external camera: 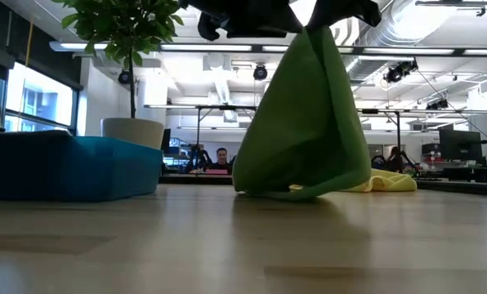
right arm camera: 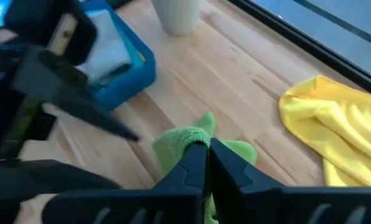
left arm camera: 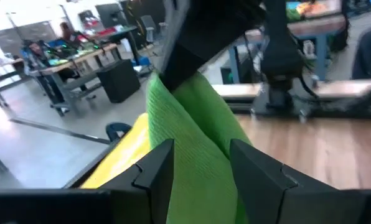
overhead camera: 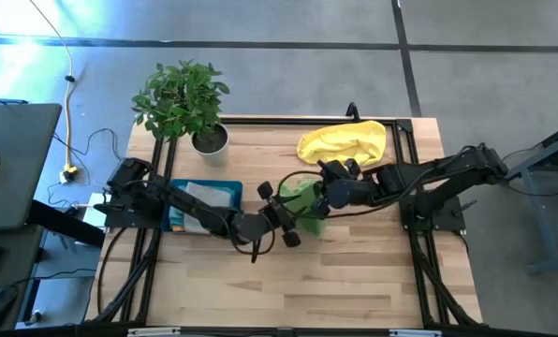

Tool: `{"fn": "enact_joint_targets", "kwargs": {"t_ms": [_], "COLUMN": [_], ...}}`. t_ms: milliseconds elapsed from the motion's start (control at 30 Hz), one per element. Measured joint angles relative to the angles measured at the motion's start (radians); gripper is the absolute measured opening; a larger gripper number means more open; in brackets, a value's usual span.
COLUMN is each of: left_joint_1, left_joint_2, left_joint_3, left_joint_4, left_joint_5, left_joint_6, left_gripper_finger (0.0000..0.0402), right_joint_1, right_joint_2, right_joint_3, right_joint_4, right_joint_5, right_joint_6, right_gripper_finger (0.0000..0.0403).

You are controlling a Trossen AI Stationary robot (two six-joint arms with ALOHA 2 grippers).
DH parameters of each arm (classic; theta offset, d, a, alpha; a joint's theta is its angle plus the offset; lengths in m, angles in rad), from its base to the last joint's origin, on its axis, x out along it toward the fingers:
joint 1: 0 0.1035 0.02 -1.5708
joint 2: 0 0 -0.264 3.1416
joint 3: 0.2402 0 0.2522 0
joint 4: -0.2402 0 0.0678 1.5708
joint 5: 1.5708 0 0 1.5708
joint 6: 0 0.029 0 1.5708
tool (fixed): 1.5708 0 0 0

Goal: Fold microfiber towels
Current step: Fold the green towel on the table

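Note:
A lime green towel [overhead camera: 307, 201] stands as a gathered cone [external camera: 305, 122] at mid-table. Its top is in my shut right gripper [overhead camera: 322, 192] and its lower edge [external camera: 292, 193] rests on the wood. My left gripper [overhead camera: 296, 212] comes in level from the table's left. It is open, one finger on each side of the hanging green cloth [left arm camera: 198, 155]. A yellow towel [overhead camera: 345, 142] lies bunched near the far edge. A pale grey towel [overhead camera: 209, 195] lies in the teal tray [overhead camera: 178, 223]. My left gripper has the green cloth running through its gap; I cannot tell whether either finger [left arm camera: 154, 174] touches it. My right gripper pinches a bunched peak of the green towel [right arm camera: 192, 138] between its two shut fingers, slanting down from the table's right. How many layers cannot be told. The towel hangs below in a cone, bottom on the table.
A potted plant [overhead camera: 181, 98] stands at the far left, its white pot [overhead camera: 210, 140] just beyond the tray. The near half of the table [overhead camera: 288, 281] is bare wood. People sit at desks in the room beyond [external camera: 221, 157].

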Motion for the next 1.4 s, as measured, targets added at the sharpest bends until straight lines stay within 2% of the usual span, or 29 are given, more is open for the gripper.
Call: {"fn": "enact_joint_targets", "kwargs": {"t_ms": [300,467,700,800,967,1100,1233,1400], "left_joint_1": [0.057,0.069,0.082,0.084,0.083,0.073,0.062,0.048], "left_joint_2": [-0.001,-0.001,-0.001,-0.001,-0.001,-0.001,-0.001,-0.001], "left_joint_3": [0.000,0.000,0.000,0.000,0.000,0.000,0.000,0.000], "left_joint_4": [0.114,0.201,0.174,0.140,0.094,0.062,0.013,-0.138], "left_joint_5": [0.034,0.032,0.028,-0.046,-0.281,-0.413,-0.454,-0.454], "left_joint_6": [0.065,0.086,0.137,0.137,0.145,0.162,0.157,0.025], "left_gripper_finger": [0.0147,0.0147,0.0147,0.0147,0.0147,0.0147,0.0147,0.0147], "right_joint_1": [-0.005,-0.005,-0.005,-0.003,-0.002,-0.003,-0.002,-0.002], "right_joint_2": [0.000,0.000,0.000,0.000,0.000,0.000,0.000,0.000], "right_joint_3": [0.000,0.000,-0.001,-0.001,-0.002,-0.002,-0.002,-0.002], "right_joint_4": [0.146,0.157,0.163,0.166,0.164,0.154,0.151,0.151], "right_joint_5": [-0.001,-0.001,-0.001,-0.002,-0.008,-0.020,-0.025,-0.025], "right_joint_6": [-0.084,-0.088,-0.123,-0.133,-0.135,-0.154,-0.160,-0.175], "right_gripper_finger": [0.0000,0.0000,0.0000,0.0000,0.0000,0.0000,0.0000,0.0000]}}
